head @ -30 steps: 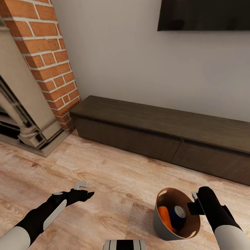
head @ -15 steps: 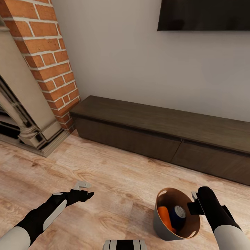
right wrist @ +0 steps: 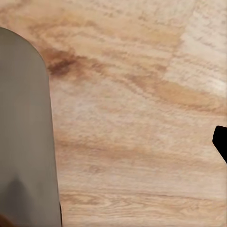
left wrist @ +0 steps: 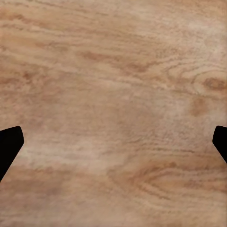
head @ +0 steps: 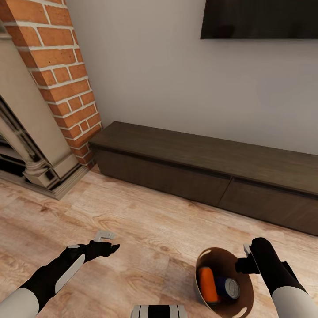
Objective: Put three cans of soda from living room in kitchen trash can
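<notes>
Right gripper [head: 245,261] sits against the rim of the small round tapered bin [head: 207,256], pale grey outside and brown inside. Its fingers are spread wide, not clamped on that rim. The right wrist view has the bin's grey wall [right wrist: 23,142] close alongside over the light wood floor [right wrist: 142,118]. The bin rests on the floor with its mouth toward the camera, near the front of the floor and well apart from the long low dark wood cabinet [head: 198,163]. Inside lie a bright orange can [head: 207,284] and a dark blue can with a grey metal top [head: 229,288]; a third can I cannot make out. The left gripper [head: 106,242] is spread wide with nothing between its fingers.

The step in hand seems to be letting go of the bin on the living room floor. It would go best with the bin levelled so its mouth faces up, the fingers checked as clear of the rim, and the hand drawn back slowly so the cans do not roll out.
</notes>
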`<state>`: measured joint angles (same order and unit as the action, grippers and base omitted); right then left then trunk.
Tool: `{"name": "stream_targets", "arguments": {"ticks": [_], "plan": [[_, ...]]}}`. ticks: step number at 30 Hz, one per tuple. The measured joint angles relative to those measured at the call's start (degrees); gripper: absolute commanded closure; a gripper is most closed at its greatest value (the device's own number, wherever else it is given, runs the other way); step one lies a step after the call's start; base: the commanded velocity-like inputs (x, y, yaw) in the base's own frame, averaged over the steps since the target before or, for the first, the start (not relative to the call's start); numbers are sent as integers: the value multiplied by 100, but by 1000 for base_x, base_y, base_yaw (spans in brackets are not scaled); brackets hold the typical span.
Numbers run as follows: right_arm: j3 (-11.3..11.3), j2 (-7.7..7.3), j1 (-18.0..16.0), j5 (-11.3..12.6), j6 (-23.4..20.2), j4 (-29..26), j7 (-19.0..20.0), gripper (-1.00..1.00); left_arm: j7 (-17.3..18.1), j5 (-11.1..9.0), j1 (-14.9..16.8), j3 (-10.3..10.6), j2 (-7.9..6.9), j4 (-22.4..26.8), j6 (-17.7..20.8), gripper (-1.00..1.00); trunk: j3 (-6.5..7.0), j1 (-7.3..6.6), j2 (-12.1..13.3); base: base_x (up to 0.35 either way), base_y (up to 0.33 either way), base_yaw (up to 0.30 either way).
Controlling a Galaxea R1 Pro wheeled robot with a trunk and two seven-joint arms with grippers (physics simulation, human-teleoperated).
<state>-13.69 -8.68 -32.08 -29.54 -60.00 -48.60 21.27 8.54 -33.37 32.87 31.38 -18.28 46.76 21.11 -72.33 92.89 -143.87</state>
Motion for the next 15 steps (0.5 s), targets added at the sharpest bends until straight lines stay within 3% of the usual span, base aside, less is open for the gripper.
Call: {"name": "stream_targets", "arguments": {"ticks": [15], "plan": [[2,1,0,6,0,0,3,-100,-2,-2,0,0,0,0,-2,-100,0,0,0,0,0,0]]}}
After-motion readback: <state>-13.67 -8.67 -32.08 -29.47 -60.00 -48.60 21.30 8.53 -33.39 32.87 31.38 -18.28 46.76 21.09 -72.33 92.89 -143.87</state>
